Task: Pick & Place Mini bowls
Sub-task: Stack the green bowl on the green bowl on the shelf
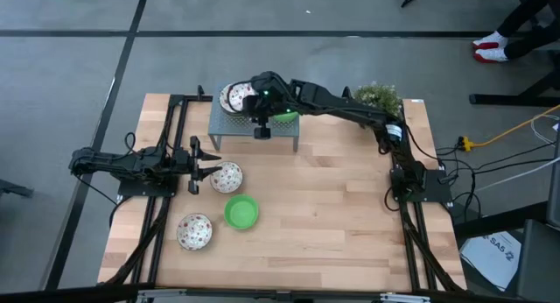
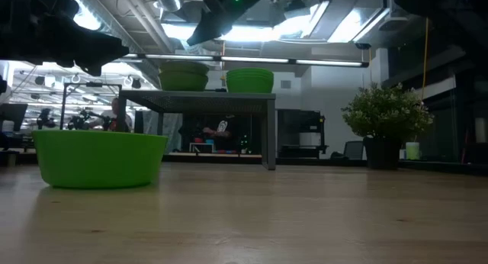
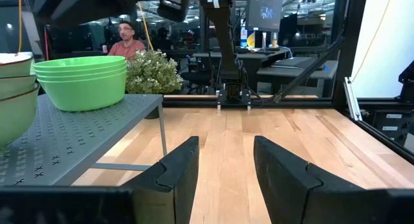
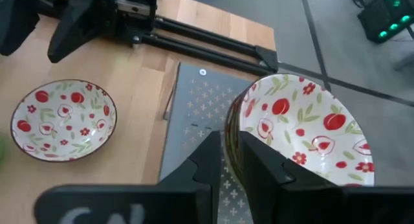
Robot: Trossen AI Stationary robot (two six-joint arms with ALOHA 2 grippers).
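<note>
A grey perforated shelf [image 1: 236, 132] at the table's far side carries a stack of patterned bowls [image 1: 234, 97] [image 4: 304, 127] and a stack of green bowls [image 1: 285, 117] [image 2: 250, 79]. My right gripper [image 1: 260, 128] [image 4: 229, 143] hangs over the patterned stack's near rim with only a narrow gap between its fingers. In the low view it [image 2: 194, 37] stands clear above the bowls. On the table sit a patterned bowl [image 1: 226, 176], a green bowl [image 1: 241, 211] and another patterned bowl [image 1: 194, 231]. My left gripper [image 1: 206, 168] [image 3: 226, 166] is open, just left of the first.
A bushy plant [image 1: 376, 96] stands at the table's far right corner. The shelf's legs [image 2: 268, 134] rest on the wood near the far edge. Bare wood lies between the table bowls and the right arm's base [image 1: 420, 182]. A person [image 3: 126, 43] sits beyond the table.
</note>
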